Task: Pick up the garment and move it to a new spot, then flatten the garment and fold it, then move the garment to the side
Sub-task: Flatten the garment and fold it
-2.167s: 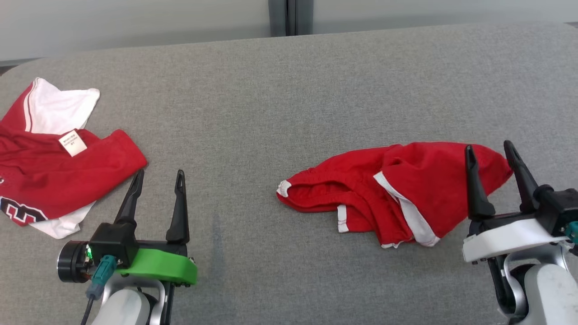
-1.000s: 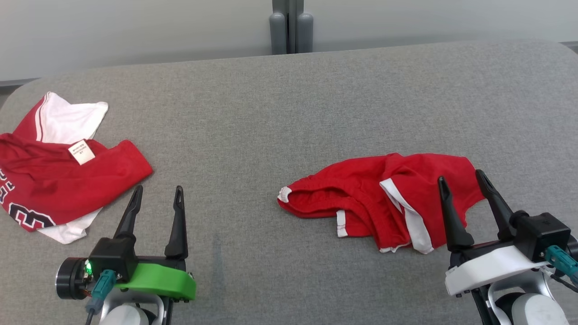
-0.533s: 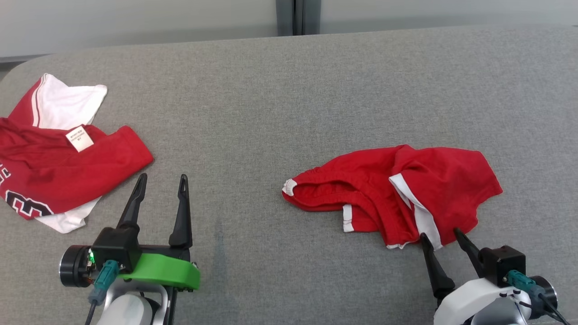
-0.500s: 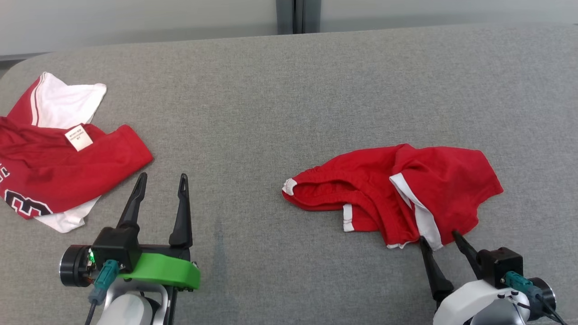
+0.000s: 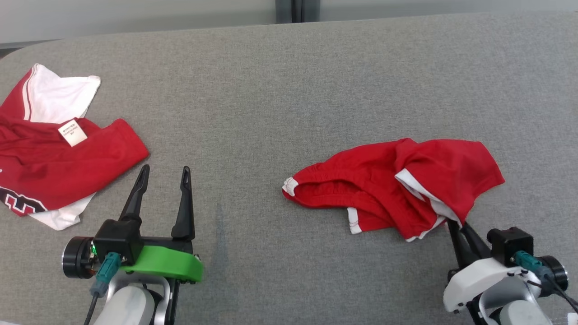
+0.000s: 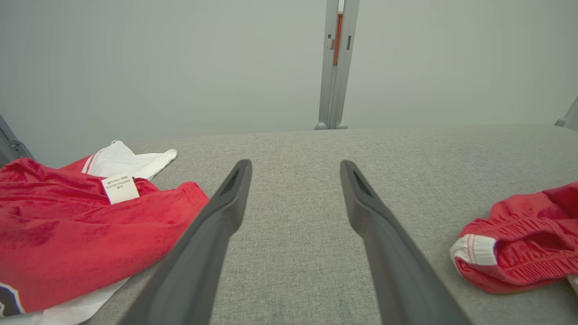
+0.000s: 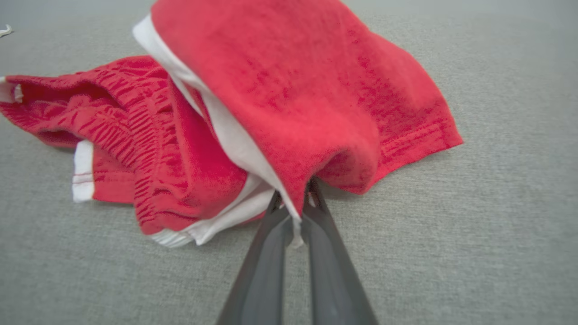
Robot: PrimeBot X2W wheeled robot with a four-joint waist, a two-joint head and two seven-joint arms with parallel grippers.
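On my right side of the grey table (image 5: 271, 90) | red shorts (image 5: 388, 189) lie crumpled | right gripper (image 5: 454, 224) pinched shut on their near hem | left gripper (image 5: 165, 169) wide, empty | step: pick-up | next, I reckon: lift clear, carry elsewhere.

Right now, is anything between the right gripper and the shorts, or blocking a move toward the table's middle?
Nothing between them: the right gripper is shut on the shorts' near edge. Toward the middle of the table nothing visible lies in the way; the open left gripper and the jersey sit further left.
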